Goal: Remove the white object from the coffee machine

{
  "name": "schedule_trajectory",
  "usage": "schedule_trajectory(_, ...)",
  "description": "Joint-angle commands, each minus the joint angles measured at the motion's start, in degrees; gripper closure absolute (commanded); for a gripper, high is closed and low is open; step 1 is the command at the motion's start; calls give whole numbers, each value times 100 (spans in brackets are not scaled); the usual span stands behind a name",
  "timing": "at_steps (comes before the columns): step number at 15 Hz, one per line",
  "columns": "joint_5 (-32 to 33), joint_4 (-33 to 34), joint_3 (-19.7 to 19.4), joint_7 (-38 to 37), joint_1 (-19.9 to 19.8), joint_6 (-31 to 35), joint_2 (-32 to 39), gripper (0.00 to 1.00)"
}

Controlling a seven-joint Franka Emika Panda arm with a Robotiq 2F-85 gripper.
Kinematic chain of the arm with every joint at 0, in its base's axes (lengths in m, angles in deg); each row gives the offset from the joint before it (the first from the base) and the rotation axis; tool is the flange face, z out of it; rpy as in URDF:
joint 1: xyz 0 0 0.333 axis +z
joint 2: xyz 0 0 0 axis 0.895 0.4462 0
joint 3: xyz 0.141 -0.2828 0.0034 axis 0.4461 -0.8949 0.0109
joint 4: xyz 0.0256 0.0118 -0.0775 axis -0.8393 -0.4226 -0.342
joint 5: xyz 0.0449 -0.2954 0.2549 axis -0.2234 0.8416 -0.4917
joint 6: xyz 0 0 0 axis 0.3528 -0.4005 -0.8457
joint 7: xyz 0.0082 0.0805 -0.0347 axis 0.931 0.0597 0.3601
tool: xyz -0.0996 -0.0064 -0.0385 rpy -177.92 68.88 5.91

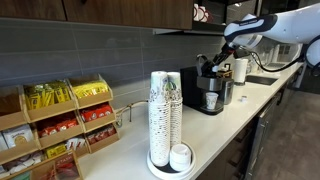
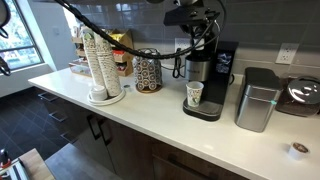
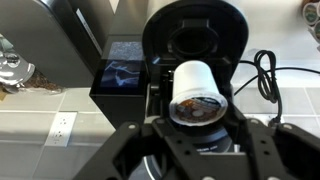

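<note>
In the wrist view the gripper [image 3: 196, 140] fills the bottom, its fingers on either side of one white object [image 3: 197, 92], a small cup-like piece with a dark printed face, at centre frame. Behind it, upper centre, sits one coffee machine [image 3: 190, 30]. In an exterior view, one printed paper cup [image 2: 194, 95] stands under it.

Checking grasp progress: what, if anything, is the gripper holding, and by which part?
Cannot be told: the gripper hangs over the coffee machine, jaws flanking a white cup-like piece, contact unclear.
</note>
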Motion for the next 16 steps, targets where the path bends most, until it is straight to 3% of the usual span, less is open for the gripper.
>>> schedule_trajectory(1,-10,-578,66,498,-19,-396,-643,71)
schedule_trajectory(8,-275,-2188,358,1829,63,-1063,-1686,71)
schedule_trajectory(9,-381,-2376,117,1999,333,-1106,-1772,71)
schedule_trajectory(13,-229,-3187,-34,2190,679,-800,-1997,71)
schedule_trajectory(14,-248,-2615,-99,2015,712,-1081,-1716,46)
schedule_trajectory(16,-238,-2888,-139,2046,799,-951,-1791,46)
